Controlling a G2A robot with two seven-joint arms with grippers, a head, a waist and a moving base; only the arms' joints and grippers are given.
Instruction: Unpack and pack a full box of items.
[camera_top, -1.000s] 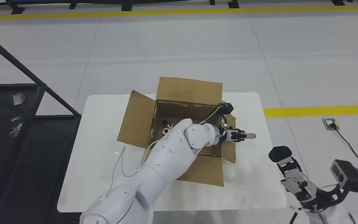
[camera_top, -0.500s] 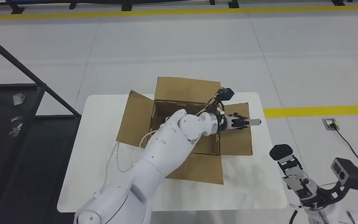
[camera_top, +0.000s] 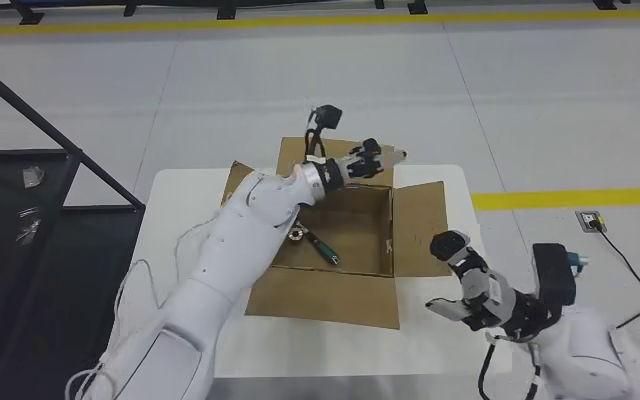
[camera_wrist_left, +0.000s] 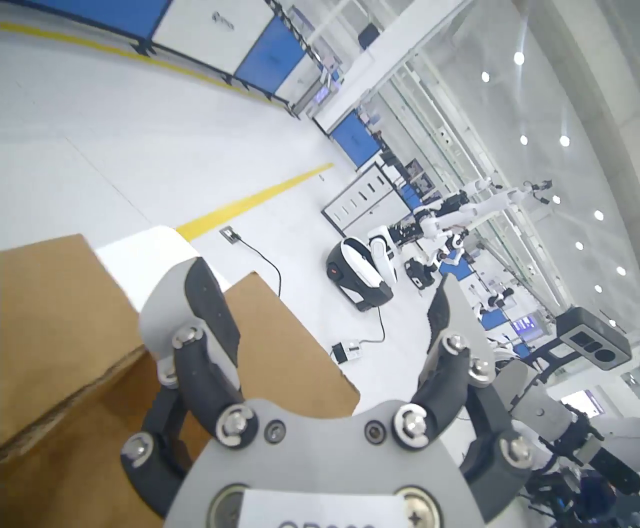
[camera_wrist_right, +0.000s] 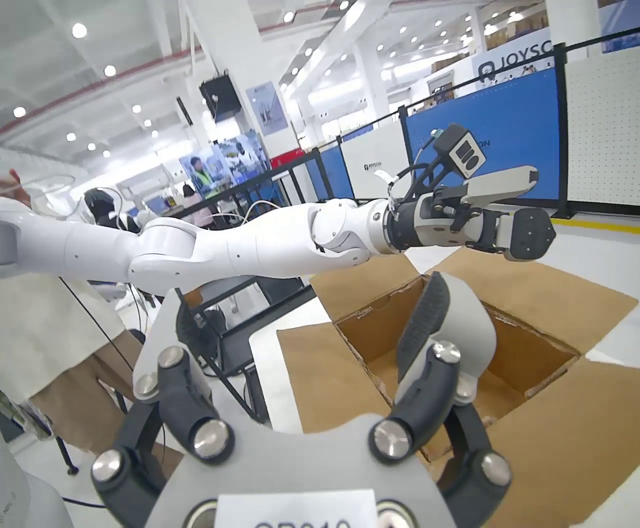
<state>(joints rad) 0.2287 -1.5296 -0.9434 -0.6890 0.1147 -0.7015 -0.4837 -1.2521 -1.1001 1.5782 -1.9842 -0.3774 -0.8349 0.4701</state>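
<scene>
**Top view.** A plain brown cardboard box (camera_top: 330, 295) stands open in the middle of the white table (camera_top: 180, 260), with all four flaps folded outward. No print can be made out on it. On its floor, toward 9 o'clock, lie a few small items (camera_top: 320, 247): one is dark with a green end and one is shiny, and both are too small to identify. The left arm crosses the box's 10 o'clock corner and hides part of it. The left end effector (camera_top: 392, 157) hangs over the far flap, at about 1 o'clock from the box's centre. The right end effector (camera_top: 447, 278) is at 4 o'clock, just past the right-hand flap. Its fingers are spread wide and hold nothing.

**Left wrist view.** The left end effector (camera_wrist_left: 325, 300) is wide apart with bare floor between the pads. Under it are a brown flap of the box (camera_wrist_left: 60, 320) and a corner of the table (camera_wrist_left: 155, 240). A white label (camera_wrist_left: 310, 507) on the base is cut off at the frame edge, so its print cannot be read.

**Right wrist view.** The right end effector (camera_wrist_right: 305, 325) is spread wide and empty, and one finger (camera_wrist_right: 440, 320) covers part of the box's (camera_wrist_right: 350, 370) opening. The contents cannot be seen from here. The left end effector (camera_wrist_right: 525, 207) hovers above the far flap, fingers parted with nothing between them. A label (camera_wrist_right: 300, 510) on the base is also cropped. Behind, blue panels (camera_wrist_right: 525, 115) carry printed signs.
</scene>
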